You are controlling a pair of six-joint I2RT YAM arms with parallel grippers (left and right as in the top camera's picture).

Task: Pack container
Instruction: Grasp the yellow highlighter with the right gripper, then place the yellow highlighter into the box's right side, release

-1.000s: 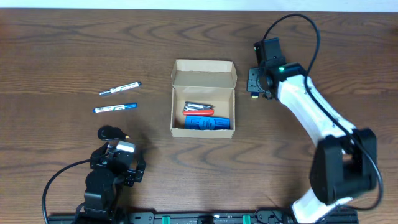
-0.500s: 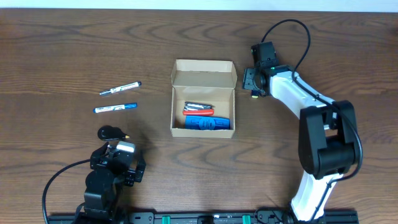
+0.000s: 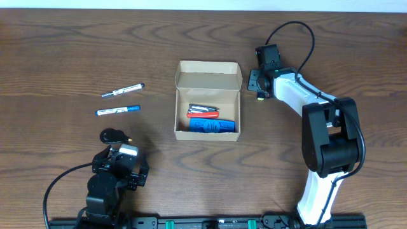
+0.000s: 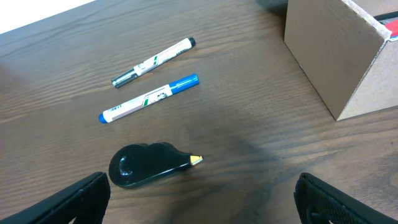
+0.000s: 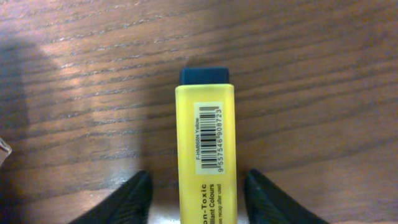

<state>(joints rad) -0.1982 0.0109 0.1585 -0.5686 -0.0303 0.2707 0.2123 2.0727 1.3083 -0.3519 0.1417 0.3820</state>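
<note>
Right wrist: right gripper (image 5: 199,182) spread astride yellow highlighter (image 5: 205,124), gaps both sides, not pinching. Centre on barrel, close squarely, lift clear, carry left into container (image 3: 208,76).

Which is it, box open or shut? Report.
Open: the container flap is folded back, and the blue item inside shows from overhead.

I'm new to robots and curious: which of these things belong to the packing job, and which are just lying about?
In the job: box, highlighter at right claw, red marker and blue case inside.
Lying about, perhaps next: black marker, blue marker, tape dispenser.
</note>
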